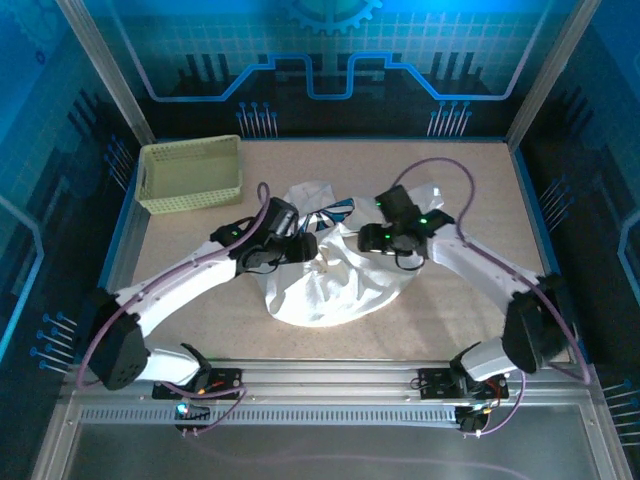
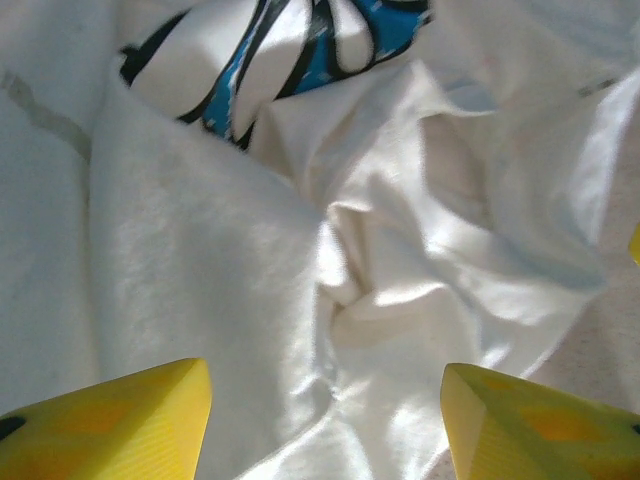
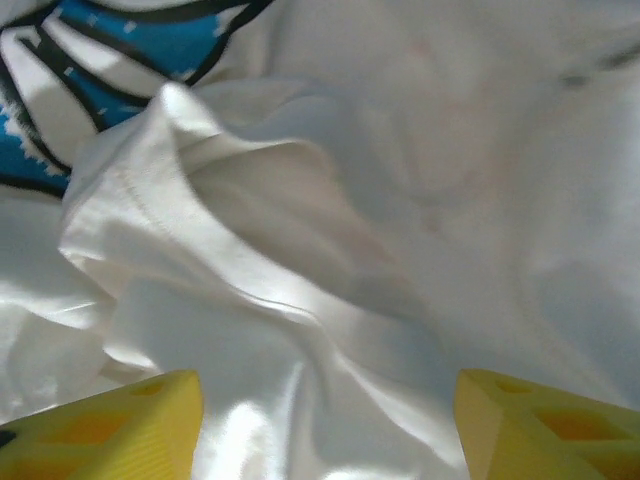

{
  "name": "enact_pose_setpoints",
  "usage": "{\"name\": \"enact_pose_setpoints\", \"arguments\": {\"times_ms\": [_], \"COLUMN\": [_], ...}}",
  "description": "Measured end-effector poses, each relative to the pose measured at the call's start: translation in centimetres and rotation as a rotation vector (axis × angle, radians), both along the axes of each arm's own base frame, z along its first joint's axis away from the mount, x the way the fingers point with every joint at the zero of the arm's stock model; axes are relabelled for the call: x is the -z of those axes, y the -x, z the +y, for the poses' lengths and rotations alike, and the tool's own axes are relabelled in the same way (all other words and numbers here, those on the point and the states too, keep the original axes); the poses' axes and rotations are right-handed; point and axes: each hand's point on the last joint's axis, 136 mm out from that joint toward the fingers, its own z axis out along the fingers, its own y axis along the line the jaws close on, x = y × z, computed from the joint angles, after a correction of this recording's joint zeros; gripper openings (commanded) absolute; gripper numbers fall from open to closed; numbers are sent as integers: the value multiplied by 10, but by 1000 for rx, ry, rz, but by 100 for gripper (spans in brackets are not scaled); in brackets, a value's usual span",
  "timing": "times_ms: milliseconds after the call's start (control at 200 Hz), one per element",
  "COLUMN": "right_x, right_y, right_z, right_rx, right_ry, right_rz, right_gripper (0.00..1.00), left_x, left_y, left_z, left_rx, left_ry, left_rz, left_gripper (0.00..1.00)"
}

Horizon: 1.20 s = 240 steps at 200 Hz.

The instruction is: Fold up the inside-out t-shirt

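The white t-shirt (image 1: 330, 290) lies crumpled in a heap at the middle of the table, its blue-and-dark graphic (image 1: 338, 212) showing at the far side. My left gripper (image 1: 312, 248) hangs over the heap's left part and my right gripper (image 1: 365, 238) over its right part, the two facing each other. In the left wrist view the yellow fingers (image 2: 120, 420) stand wide apart over wrinkled cloth (image 2: 400, 250), with the graphic (image 2: 290, 50) beyond; the left gripper (image 2: 325, 420) is open and holds nothing. The right gripper (image 3: 328, 425) is open too, above a raised fold (image 3: 200, 200).
A pale yellow-green lattice basket (image 1: 190, 172) stands at the back left of the table. Blue walls and metal posts ring the tabletop (image 1: 480, 200). The arm bases sit on the rail at the near edge.
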Motion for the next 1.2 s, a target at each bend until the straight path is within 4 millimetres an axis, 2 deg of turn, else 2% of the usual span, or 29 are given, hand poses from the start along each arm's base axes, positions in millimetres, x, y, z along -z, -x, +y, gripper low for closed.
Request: {"name": "enact_pose_setpoints", "arguments": {"times_ms": [100, 240, 325, 410, 480, 530, 620, 685, 710, 770, 845, 981, 1091, 1201], "right_x": [18, 48, 64, 73, 78, 79, 77, 76, 76, 70, 55, 9, -31, -49], "right_y": [-11, -25, -32, -39, -44, -47, -49, -50, -50, -51, -47, -37, -22, -3], "right_z": [30, 51, 60, 66, 72, 76, 79, 79, 78, 76, 69, 50, 26, -7], "right_rx": [-53, -82, -94, -106, -122, -135, -153, -159, -152, -158, -154, -131, -91, -23], "right_ry": [-19, -35, -35, -32, -40, -45, -51, -50, -50, -41, -36, -47, -65, -70], "right_rz": [39, 91, 116, 126, 127, 123, 109, 101, 101, 79, 44, -68, -169, -232], "right_gripper": [69, 69, 69, 66, 58, 45, 14, 0, 0, 0, 0, 0, 0, 0], "left_x": [26, 47, 57, 65, 71, 74, 76, 77, 77, 76, 70, 48, 27, 10], "left_y": [-1, 1, 0, -2, -2, -2, -2, -2, -1, 1, 5, 5, 2, 6], "left_z": [1, 2, 1, -2, -5, -6, -9, -10, -10, -9, -5, 7, 16, 17], "left_rx": [-19, -36, -42, -38, -35, -34, -31, -23, -15, -10, -13, -35, -53, -34], "left_ry": [-38, -61, -68, -70, -67, -62, -45, -35, -33, -23, 0, 74, 148, 220], "left_rz": [66, 115, 133, 147, 158, 165, 164, 156, 153, 141, 117, 43, -34, -103], "left_gripper": [64, 64, 60, 50, 40, 31, 17, 8, 6, 1, 0, 0, 0, 0]}}
